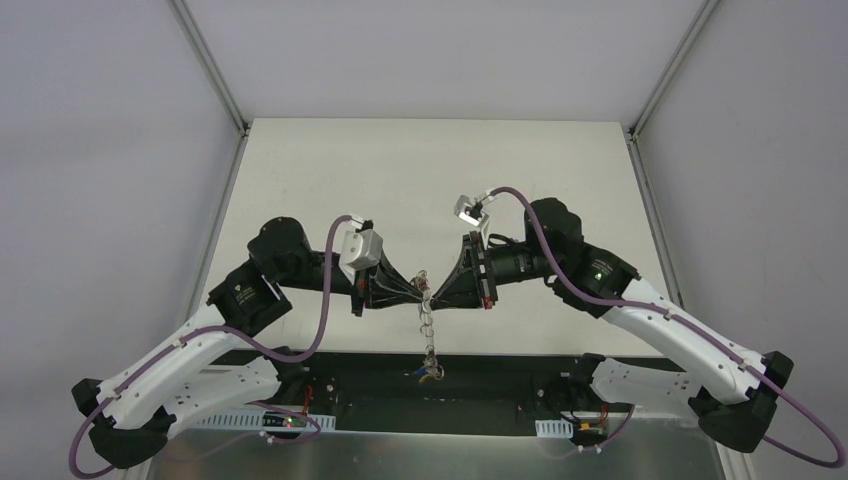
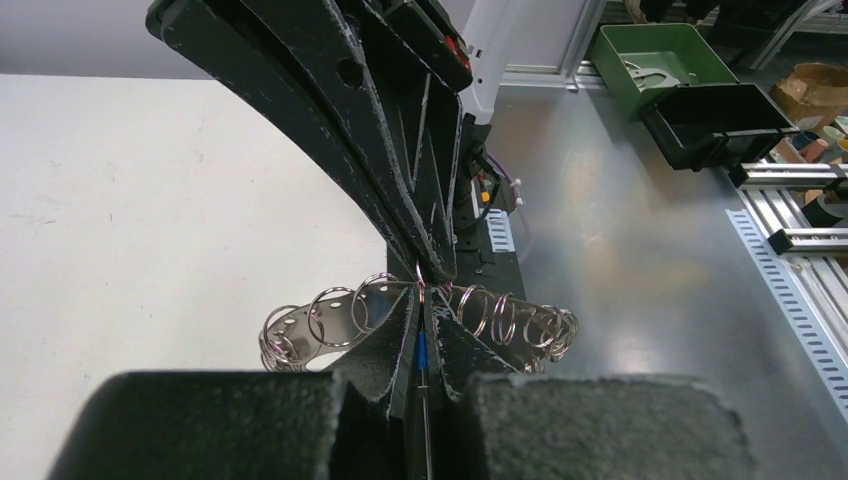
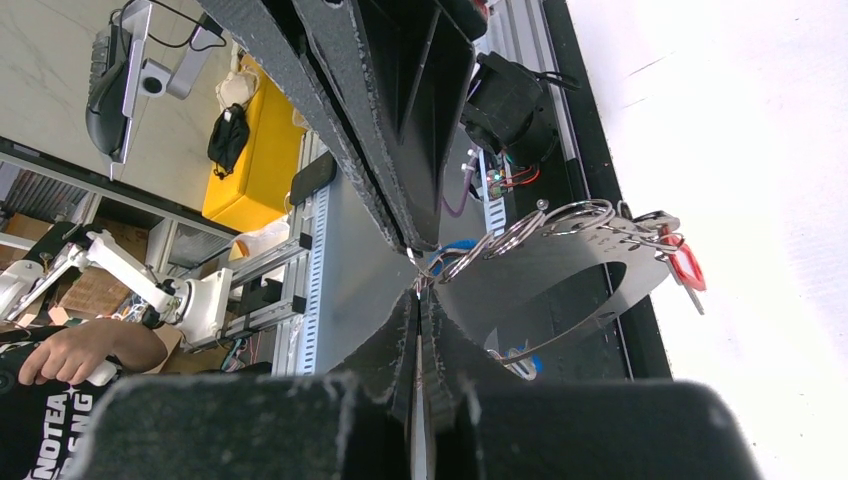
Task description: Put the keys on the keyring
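item: keyring (image 1: 427, 328) | hangs above bench (image 1: 420, 170), keys (image 1: 430, 372) dangling | left claw (image 1: 416, 288), right claw (image 1: 433, 291): both pinched shut on it | handling: grip firmly, twist slowly

My worktable (image 1: 430, 170), a matt off-white board, stretches back to the grey rear wall, with a metal rail (image 1: 653, 215) along its right side. At its near edge a black strip (image 1: 480, 385) carries my left arm's base (image 1: 290, 388) and my right arm's base (image 1: 578, 390). A brushed metal plate (image 1: 430, 450) fronts it.
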Motion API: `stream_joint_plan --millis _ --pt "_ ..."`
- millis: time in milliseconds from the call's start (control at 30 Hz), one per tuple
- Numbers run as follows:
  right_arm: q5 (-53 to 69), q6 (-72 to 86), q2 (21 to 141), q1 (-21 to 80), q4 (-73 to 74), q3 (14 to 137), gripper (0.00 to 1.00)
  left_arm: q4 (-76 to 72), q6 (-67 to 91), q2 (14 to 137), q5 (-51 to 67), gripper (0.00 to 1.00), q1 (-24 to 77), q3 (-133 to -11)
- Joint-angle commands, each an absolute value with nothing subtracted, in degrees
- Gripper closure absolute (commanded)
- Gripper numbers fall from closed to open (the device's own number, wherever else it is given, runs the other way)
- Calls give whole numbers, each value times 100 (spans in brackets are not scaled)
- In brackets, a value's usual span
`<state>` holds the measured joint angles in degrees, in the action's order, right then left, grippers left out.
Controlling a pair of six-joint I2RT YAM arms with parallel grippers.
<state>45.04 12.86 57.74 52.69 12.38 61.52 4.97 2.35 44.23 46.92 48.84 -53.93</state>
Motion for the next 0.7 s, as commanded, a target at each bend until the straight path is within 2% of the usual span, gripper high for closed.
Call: stream_joint_plan --millis 0,667 --pt "4520 1379 5761 5291 807 6531 100 185 149 4339 5042 100 4975 -5528" --pt "4082 1286 5560 5291 825 6507 100 185 88 4254 5088 100 5031 -5468"
